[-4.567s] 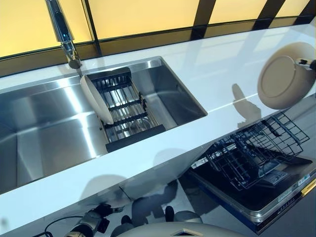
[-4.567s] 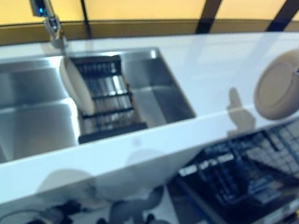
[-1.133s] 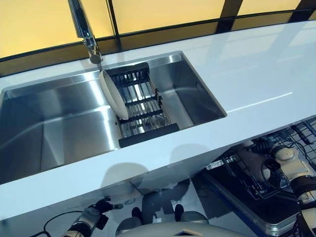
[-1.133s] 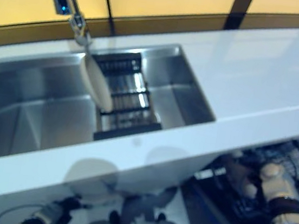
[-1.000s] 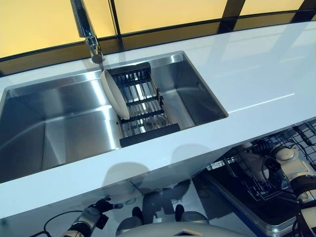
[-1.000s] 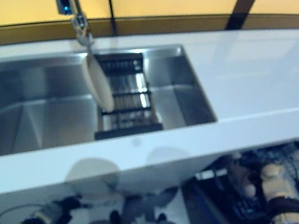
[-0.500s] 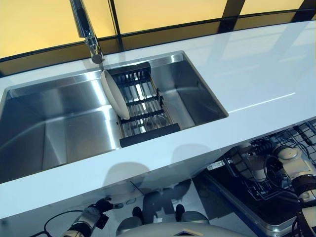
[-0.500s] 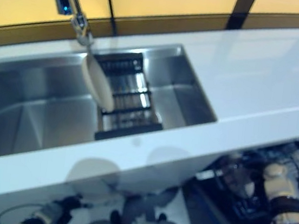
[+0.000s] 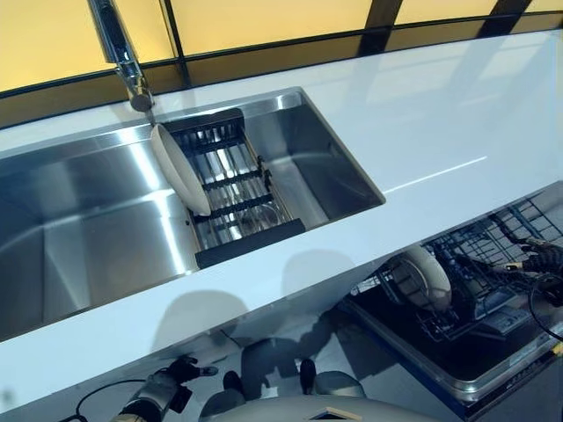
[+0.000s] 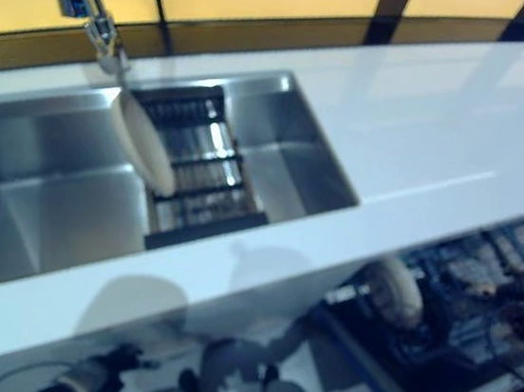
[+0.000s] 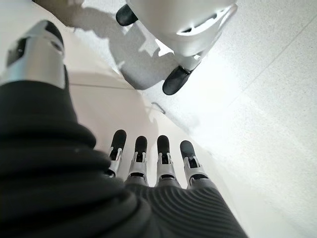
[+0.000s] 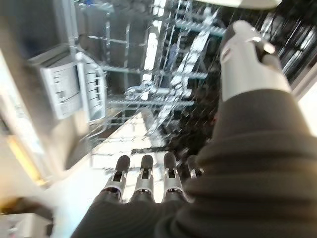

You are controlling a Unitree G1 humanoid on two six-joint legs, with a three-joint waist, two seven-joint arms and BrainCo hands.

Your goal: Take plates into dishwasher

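- Plates, two in sight: one plate (image 9: 425, 279) stands on edge in the dishwasher rack (image 9: 479, 272), at its left end just under the front edge of the white surface (image 9: 422, 114); the other plate (image 9: 179, 169) leans upright at the left side of the sink rack (image 9: 230, 189).
- One sink (image 9: 79, 229) is sunk into the surface, with the sink rack in its right part and bare steel floor to the left of it; one faucet (image 9: 119, 48) rises behind it.
- To the right of the sink the surface runs bare to its far edge.
- The dishwasher rack sits on the open dishwasher door (image 9: 457, 352), below and in front of the surface, with free wire slots to the right of the plate.
- Right hand (image 12: 143, 186) is over the dishwasher rack, fingers straight, holding nothing, apart from the plate.
- Left hand (image 11: 148, 161) hangs low beside the floor (image 11: 277, 99), fingers straight and empty.
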